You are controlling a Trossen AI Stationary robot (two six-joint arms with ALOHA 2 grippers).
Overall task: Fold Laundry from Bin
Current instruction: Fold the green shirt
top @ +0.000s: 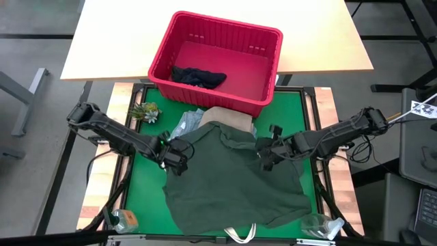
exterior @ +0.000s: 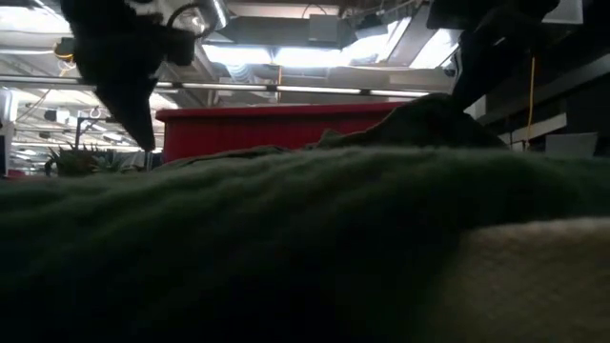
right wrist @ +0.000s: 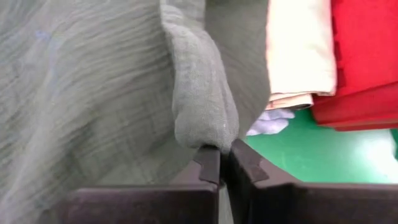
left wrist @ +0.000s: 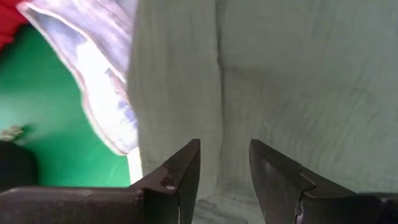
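Observation:
A dark olive shirt point(top: 235, 181) lies spread over the green mat, covering part of a beige cloth point(top: 232, 117) and light blue denim point(top: 186, 124) at its far edge. Beyond them stands the red bin point(top: 266, 68), with a dark navy garment point(top: 198, 76) on its floor. My left gripper point(left wrist: 225, 165) is open just above the shirt's left edge point(top: 172, 156). My right gripper point(right wrist: 224, 152) is shut on a fold of the shirt near its right side point(top: 265, 154). My right gripper pinches a bunched fold of the olive shirt point(right wrist: 205, 127) between its two fingertips. The fingers come slanting down from the table's right. The fold stands up as a hump point(exterior: 429, 114) above the rest of the shirt, which lies on the mat.
A small plant point(top: 145, 111) stands at the mat's far left. Clear plastic bottles lie at the near left corner point(top: 123, 220) and near right corner point(top: 321, 225). A white bag's handles point(top: 239, 236) stick out from under the shirt's near edge. Bare green mat point(top: 143, 198) shows on the left.

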